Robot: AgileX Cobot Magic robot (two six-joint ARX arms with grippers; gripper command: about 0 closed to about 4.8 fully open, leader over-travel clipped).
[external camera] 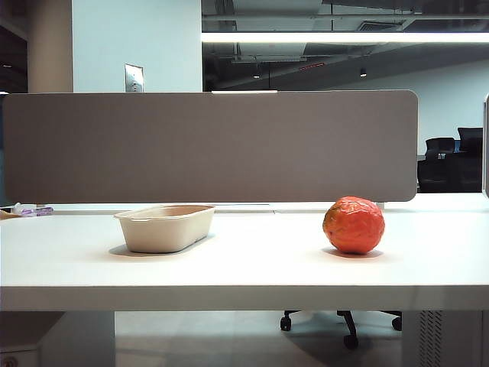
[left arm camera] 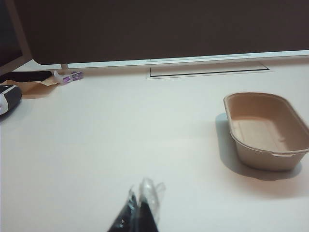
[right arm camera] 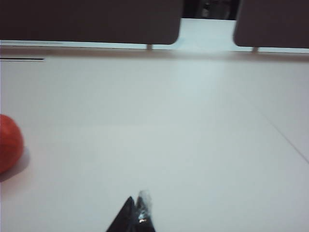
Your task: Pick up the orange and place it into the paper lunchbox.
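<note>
Right of centre on the desk [external camera: 244, 264] sat the orange [external camera: 354, 225], well apart from the empty lunchbox [external camera: 165, 227] at left. Both claws, left [left arm camera: 143, 205] and right [right arm camera: 136, 209], were clenched, holding nothing. Nothing had begun; the right claw would need to open and reach the orange.

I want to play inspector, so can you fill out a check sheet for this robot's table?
Surface: white table, bare between the things.
Job's things: orange sits on the right; paper lunchbox sits apart on the left, nothing inside.
Clutter: small purple-and-white item and a brown paper scrap at the far left edge.
Grippers: left gripper shut, well away from the lunchbox; right gripper shut, well away from the orange; both hold nothing.
Cables: nothing seen.
Surroundings: grey divider panel behind the table, office chairs beyond.
</note>
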